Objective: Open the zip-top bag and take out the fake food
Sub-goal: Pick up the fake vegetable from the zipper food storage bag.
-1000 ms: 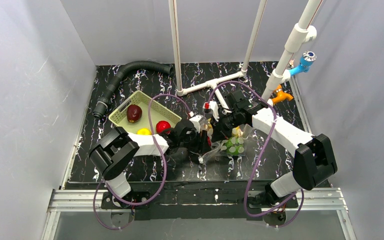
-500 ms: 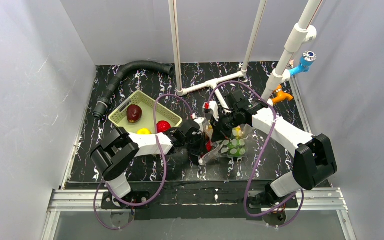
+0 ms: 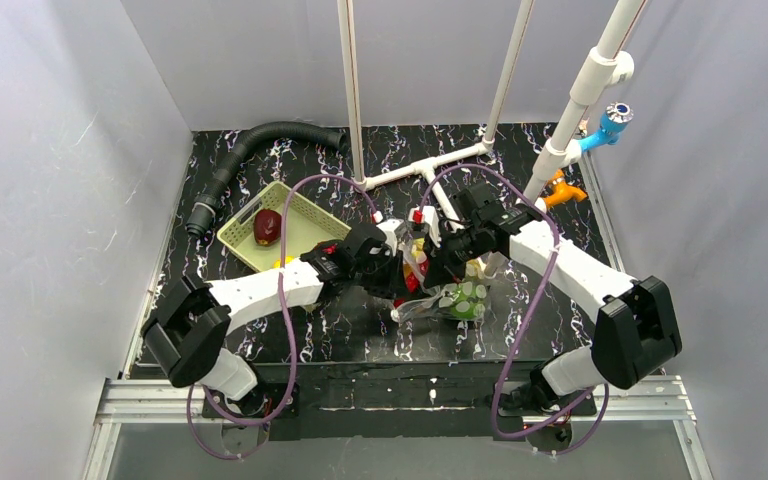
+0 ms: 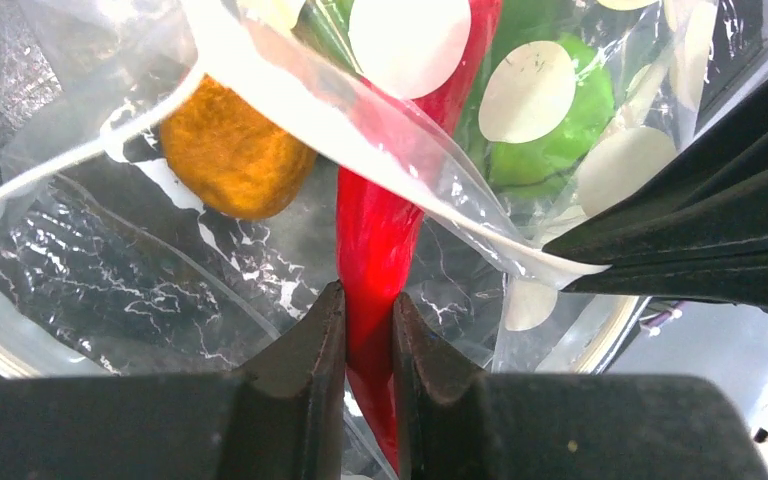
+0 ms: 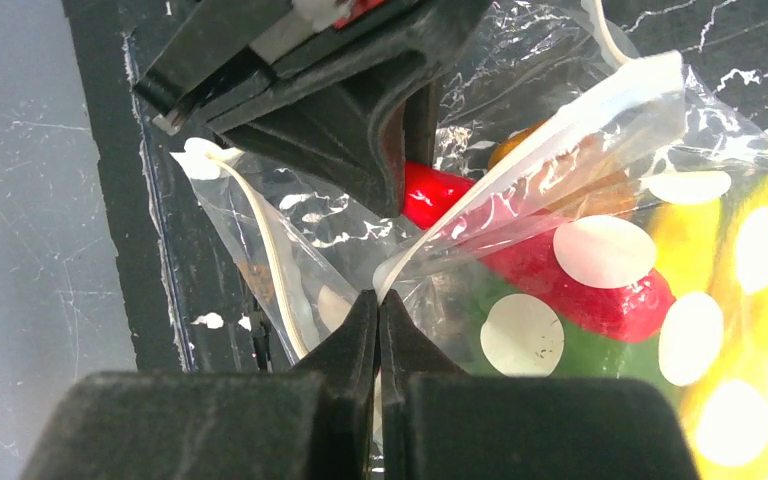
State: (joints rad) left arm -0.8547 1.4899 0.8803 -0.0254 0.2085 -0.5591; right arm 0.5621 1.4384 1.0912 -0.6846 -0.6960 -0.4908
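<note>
Clear dotted zip-top bag (image 5: 600, 110) veils a green piece (image 4: 550, 140), shape unclear; left hand (image 4: 368, 325) pinches the long red piece (image 4: 380, 230) at the bag's mouth; right hand (image 5: 378, 318) clamps its rim.

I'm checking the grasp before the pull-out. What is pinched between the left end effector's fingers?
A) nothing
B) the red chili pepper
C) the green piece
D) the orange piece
B: in the left wrist view the left end effector is closed on the red chili pepper, while the orange piece and the green piece lie ungripped inside the zip-top bag.
</note>
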